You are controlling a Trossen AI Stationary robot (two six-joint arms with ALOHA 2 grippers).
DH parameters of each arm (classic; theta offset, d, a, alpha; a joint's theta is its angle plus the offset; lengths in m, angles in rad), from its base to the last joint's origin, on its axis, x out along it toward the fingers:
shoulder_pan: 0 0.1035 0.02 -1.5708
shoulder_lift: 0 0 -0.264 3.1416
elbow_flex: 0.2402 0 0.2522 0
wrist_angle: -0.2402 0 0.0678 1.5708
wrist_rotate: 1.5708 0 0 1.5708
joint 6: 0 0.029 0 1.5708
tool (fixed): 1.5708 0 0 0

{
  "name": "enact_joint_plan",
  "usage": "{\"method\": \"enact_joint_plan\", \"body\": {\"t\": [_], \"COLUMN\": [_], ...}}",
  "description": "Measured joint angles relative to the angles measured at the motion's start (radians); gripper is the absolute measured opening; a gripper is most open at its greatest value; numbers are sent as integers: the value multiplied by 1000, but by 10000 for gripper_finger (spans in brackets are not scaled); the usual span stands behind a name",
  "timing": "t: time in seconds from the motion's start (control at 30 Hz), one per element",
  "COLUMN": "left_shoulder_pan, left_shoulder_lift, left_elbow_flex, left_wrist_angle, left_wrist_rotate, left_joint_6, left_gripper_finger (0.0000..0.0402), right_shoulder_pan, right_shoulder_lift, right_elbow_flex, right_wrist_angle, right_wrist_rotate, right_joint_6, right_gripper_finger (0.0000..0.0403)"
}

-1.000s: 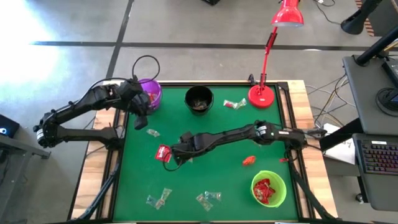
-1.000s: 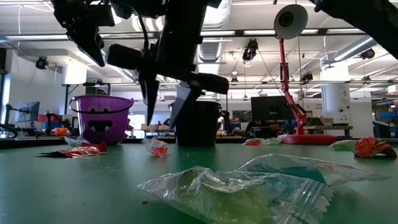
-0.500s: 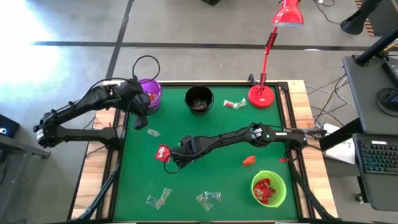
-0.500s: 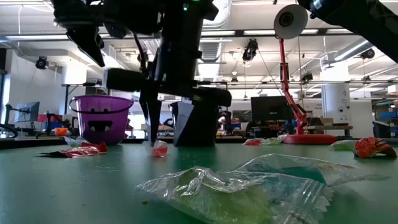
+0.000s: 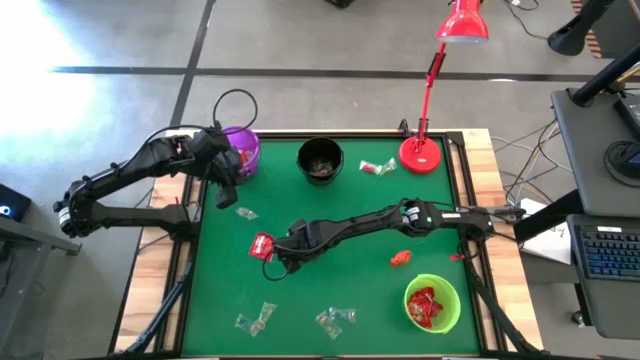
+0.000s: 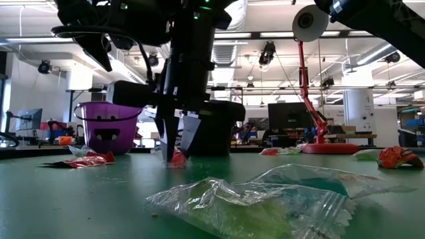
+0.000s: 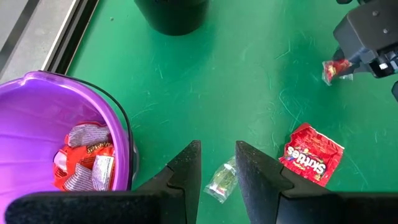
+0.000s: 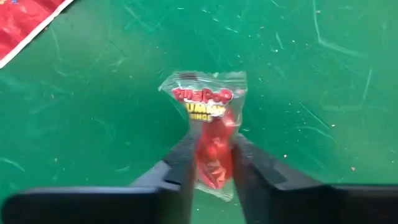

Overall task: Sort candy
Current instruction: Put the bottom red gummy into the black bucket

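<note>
From above, the right arm reaches across the green counter so that the right tool sits low near the middle, just beside a flat red packet; the left tool hangs at the rim of the purple bucket, above a clear-wrapped sweet. A black bucket stands at the far edge, wrapped sweets lie by the red lamp base, a loose red sweet lies above the green bowl that holds red packets, and clear greenish sweets are scattered along the near edge. At counter level, the right tool comes down with its tips at the surface around a small red sweet, while a crumpled clear wrapper fills the foreground. The left wrist view shows the left tool with its fingers a small gap apart and empty, over a clear sweet, with the purple bucket holding red packets and a red Skittles packet nearby. The right wrist view shows the right tool narrowly open, its fingers flanking a clear packet with a red sweet inside that lies on the counter; whether they press it, I cannot tell.
</note>
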Motion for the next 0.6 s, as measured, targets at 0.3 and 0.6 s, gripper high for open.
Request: {"method": "enact_joint_plan", "body": {"t": [0.3, 0.6], "left_shoulder_pan": [0, 0], "left_shoulder_lift": [1, 1], "left_elbow_flex": [0, -1], "left_wrist_angle": [0, 0], "left_wrist_rotate": [0, 0], "left_joint_6": [0, 0], "left_gripper_finger": [82, 82], "right_shoulder_pan": [0, 5], "right_shoulder_lift": [-18, -109], "right_elbow_flex": [4, 55], "right_wrist_angle": [-15, -136], "right_wrist_rotate": [-27, 47], "right_joint_6": [-24, -38], "right_gripper_finger": [14, 13]}}
